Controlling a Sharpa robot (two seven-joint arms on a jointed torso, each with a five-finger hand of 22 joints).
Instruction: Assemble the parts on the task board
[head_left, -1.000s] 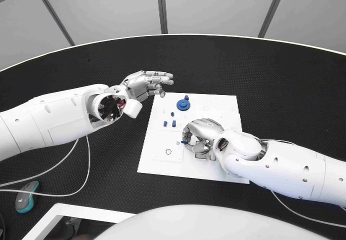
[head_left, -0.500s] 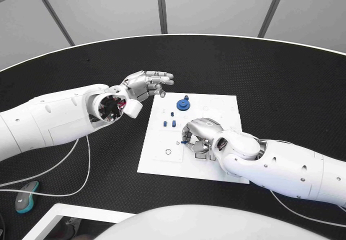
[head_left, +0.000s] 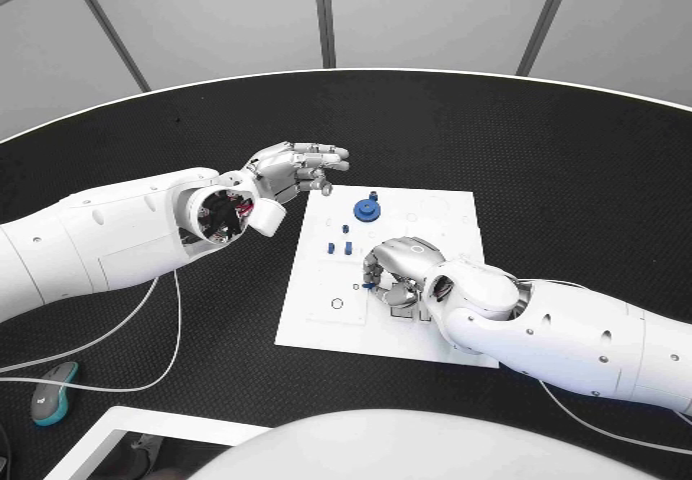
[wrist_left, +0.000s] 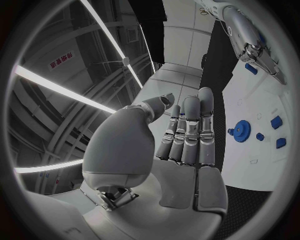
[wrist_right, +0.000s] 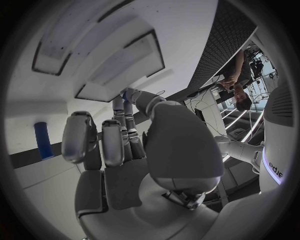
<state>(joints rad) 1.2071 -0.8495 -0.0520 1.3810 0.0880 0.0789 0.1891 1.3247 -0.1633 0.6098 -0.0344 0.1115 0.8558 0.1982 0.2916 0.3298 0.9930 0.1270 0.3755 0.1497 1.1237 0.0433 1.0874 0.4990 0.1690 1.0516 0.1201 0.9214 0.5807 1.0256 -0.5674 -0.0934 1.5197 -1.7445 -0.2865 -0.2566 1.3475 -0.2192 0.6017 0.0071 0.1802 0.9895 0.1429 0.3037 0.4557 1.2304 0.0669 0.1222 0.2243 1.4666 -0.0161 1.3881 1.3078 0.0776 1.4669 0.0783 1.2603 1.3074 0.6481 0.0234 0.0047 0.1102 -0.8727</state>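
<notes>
under my right hand lies the task board, fingers pinching a small blue part low for seating, i judge. left hand hovers clear beside the board, released, fingers apart.
</notes>
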